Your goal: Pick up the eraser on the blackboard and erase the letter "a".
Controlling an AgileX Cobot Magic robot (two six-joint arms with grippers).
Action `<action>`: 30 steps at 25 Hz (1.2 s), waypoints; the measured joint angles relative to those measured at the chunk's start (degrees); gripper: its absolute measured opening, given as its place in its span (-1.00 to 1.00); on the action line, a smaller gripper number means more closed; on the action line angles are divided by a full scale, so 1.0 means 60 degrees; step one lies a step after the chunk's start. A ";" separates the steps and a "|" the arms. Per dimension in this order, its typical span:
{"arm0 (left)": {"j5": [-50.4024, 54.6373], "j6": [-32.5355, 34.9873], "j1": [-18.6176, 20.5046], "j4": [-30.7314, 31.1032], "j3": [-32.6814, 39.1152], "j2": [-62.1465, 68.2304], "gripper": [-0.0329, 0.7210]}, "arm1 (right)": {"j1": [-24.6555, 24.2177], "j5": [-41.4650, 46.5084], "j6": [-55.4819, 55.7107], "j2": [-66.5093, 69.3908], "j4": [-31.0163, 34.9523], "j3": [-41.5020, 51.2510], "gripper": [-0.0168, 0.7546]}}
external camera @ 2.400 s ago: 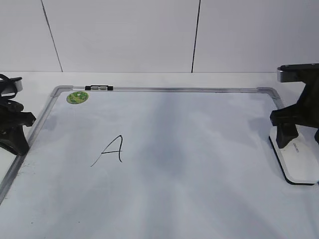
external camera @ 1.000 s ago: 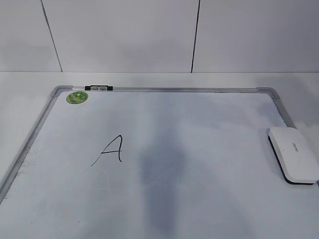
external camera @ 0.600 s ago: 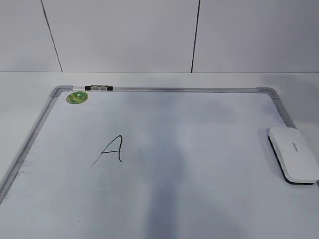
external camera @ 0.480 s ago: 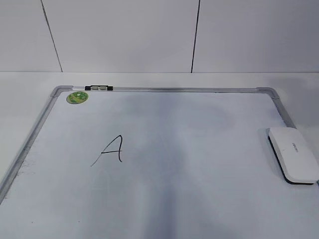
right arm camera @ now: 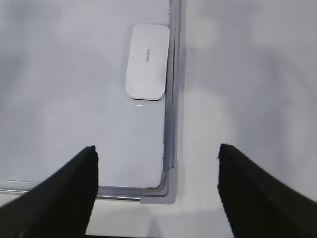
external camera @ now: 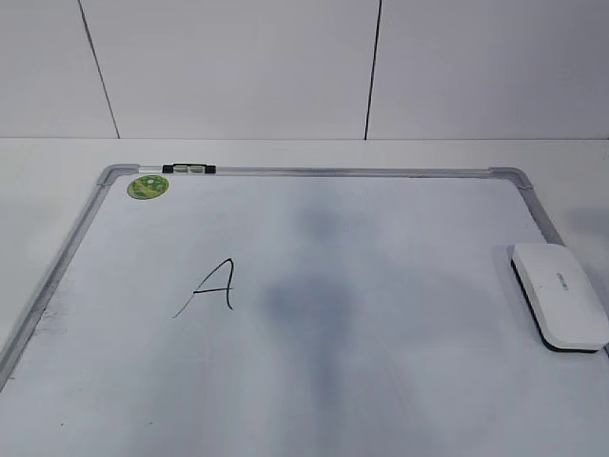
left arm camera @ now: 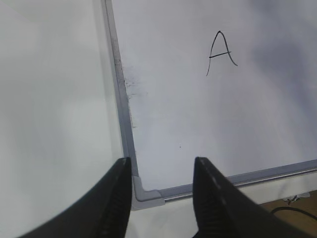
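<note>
Right gripper hung wide open, empty, above the eraser, which lay flat against the whiteboard frame's right edge; light, rigid plastic, best pinched across its long sides.

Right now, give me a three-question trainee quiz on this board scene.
1. True or false: the eraser lies on the whiteboard by its right frame edge.
2. The right pincer is: A) shut on the eraser, B) open and empty, C) out of view.
3. Fill in: the green sticker sits near the board's far ____ corner in the exterior view.

Key: 1 true; 2 B; 3 left.
</note>
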 joint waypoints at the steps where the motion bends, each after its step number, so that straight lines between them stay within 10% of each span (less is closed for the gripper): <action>1: -0.0062 -0.0004 0.0000 -0.0044 0.0191 -0.0275 -0.09 | 0.0000 0.0008 0.0000 -0.0268 -0.0006 0.0143 0.58; 30: -0.1183 -0.0004 -0.0216 0.0968 0.3289 -0.2692 -0.10 | 0.0000 -0.1082 -0.0051 -0.2819 -0.0483 0.3698 0.58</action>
